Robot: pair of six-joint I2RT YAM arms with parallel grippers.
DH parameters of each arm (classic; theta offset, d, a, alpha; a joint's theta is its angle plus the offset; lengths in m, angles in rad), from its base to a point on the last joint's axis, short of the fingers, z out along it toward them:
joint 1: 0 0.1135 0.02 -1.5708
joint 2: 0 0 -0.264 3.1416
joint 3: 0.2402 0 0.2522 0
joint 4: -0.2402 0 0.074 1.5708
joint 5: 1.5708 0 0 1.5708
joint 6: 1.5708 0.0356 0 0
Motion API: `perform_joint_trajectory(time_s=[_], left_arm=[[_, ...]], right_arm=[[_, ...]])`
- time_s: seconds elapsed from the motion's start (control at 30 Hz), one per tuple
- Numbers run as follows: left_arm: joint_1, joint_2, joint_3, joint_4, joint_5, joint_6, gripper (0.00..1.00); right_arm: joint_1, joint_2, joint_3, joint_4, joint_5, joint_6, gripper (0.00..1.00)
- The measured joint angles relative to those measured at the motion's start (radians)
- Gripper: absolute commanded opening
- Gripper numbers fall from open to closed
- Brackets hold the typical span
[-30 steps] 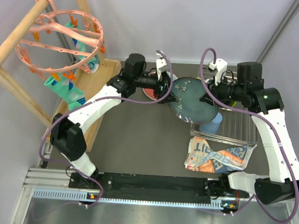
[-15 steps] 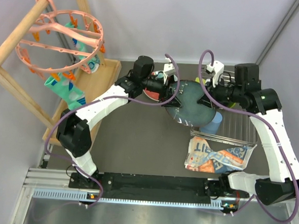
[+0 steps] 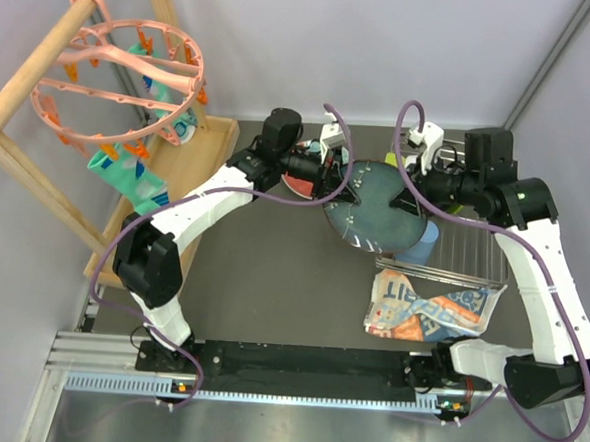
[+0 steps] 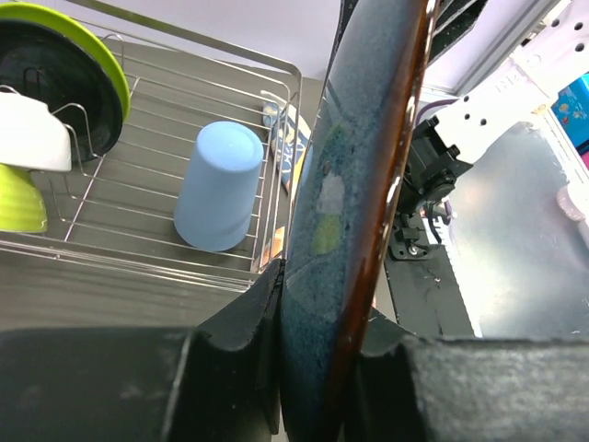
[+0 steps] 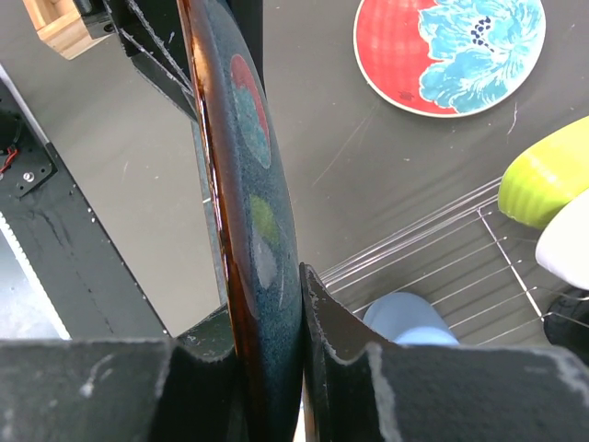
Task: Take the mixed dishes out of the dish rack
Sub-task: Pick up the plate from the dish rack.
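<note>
- Both arms stretch inward; the left gripper (image 3: 335, 188) and right gripper (image 3: 408, 195) each clamp opposite rims of the teal plate (image 3: 376, 208).
- The plate is held roughly flat over the dish rack (image 3: 478, 254), at its left side, above a dark table (image 3: 261, 279) with pale walls (image 3: 286, 40) around.

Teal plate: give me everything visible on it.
The dark teal speckled plate is round and glazed, with a glossy brown rim and pale spots on its face. It is held raised over the left edge of the dish rack. The left pincer and right pincer clamp opposite sides of its rim.
</note>
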Motion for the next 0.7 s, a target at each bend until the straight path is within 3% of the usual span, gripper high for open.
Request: perform_joint_trajectory(time_s=[0.03, 0.2, 0.33, 0.37, 0.47, 0.57, 0.7], left_arm=[[0.000, 0.000, 0.000, 0.002, 0.003, 0.000, 0.01], [0.000, 0.000, 0.000, 0.001, 0.013, 0.006, 0.00], [-0.001, 0.000, -0.013, 0.019, 0.022, 0.008, 0.00], [0.000, -0.003, -0.021, 0.028, 0.024, -0.001, 0.00], [0.009, -0.006, -0.071, 0.063, 0.024, -0.040, 0.00], [0.025, -0.006, -0.136, 0.095, 0.011, -0.092, 0.00], [0.063, -0.006, -0.177, 0.111, -0.026, -0.125, 0.00]], right_arm=[[0.000, -0.001, 0.000, 0.000, 0.000, 0.000, 0.00], [0.000, -0.012, -0.013, 0.003, -0.001, 0.001, 0.03], [0.000, -0.019, -0.019, 0.003, 0.000, -0.002, 0.30], [0.000, -0.019, -0.020, 0.004, -0.002, -0.006, 0.45], [0.001, -0.026, -0.020, 0.046, -0.007, -0.015, 0.67], [0.001, -0.040, -0.020, 0.068, -0.009, -0.025, 0.76], [0.001, -0.045, -0.020, 0.086, -0.005, -0.026, 0.78]])
